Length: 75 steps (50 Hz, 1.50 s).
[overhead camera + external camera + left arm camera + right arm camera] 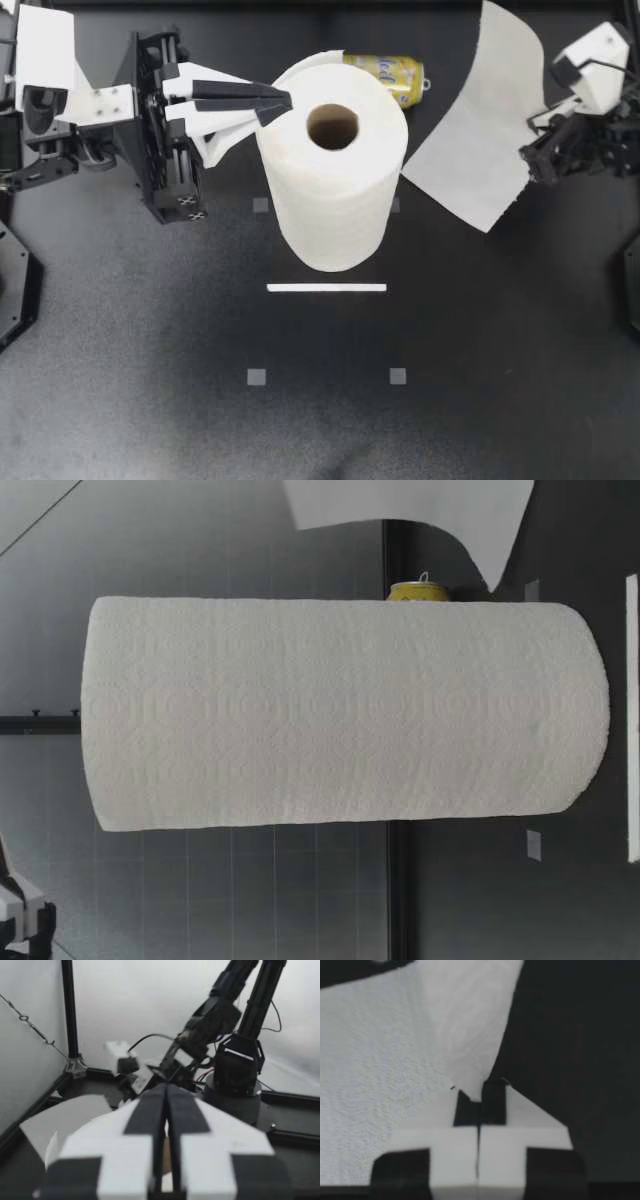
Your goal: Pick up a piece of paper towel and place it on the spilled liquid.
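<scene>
A white paper towel roll point(335, 180) stands upright mid-table and fills the low view point(340, 715). My left gripper point(275, 105) is shut, with its tips at the roll's top rim; the left wrist view shows its fingers point(150, 1115) pressed together. My right gripper point(528, 150) is shut on the edge of a torn paper towel sheet point(475, 130), which hangs in the air at the right. The right wrist view shows the fingertips point(492, 1102) pinching the sheet point(405, 1060). I can make out no liquid on the dark table.
A yellow can point(390, 77) lies on its side behind the roll; its top peeks out in the low view point(418, 588). A white strip point(327, 288) and small grey squares point(257, 377) mark the table in front of the roll.
</scene>
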{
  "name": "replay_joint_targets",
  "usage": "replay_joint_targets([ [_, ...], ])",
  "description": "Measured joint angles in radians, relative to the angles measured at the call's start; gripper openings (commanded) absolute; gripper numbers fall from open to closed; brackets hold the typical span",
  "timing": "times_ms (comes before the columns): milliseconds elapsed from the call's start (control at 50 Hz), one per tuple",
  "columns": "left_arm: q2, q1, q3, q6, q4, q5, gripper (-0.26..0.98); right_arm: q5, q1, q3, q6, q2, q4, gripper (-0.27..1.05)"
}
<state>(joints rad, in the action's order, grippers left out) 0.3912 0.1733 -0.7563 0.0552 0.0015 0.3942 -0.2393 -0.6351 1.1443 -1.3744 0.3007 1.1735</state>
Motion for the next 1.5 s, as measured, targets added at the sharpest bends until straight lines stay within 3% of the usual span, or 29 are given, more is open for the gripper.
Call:
replay_joint_targets([
  [400, 0.035, 0.000, -0.025, 0.000, 0.009, 0.000, 0.10, 0.043, -0.041, -0.213, 0.097, -0.284, 0.005, -0.15],
  [840, 0.086, 0.000, -0.063, 0.000, 0.011, 0.000, 0.10, -0.057, -0.058, -0.322, 0.167, -0.344, 0.012, -0.11],
  [1040, 0.086, 0.000, -0.064, 0.000, 0.011, 0.002, 0.10, -0.072, -0.058, -0.322, 0.167, -0.345, 0.011, 0.14],
  [1300, 0.086, -0.002, -0.063, 0.000, 0.011, 0.002, 0.10, -0.149, -0.058, -0.334, 0.166, -0.345, 0.009, 0.69],
  [1500, 0.086, 0.000, -0.063, 0.000, 0.011, 0.002, 0.10, -0.216, -0.058, -0.341, 0.166, -0.345, 0.002, 0.70],
])
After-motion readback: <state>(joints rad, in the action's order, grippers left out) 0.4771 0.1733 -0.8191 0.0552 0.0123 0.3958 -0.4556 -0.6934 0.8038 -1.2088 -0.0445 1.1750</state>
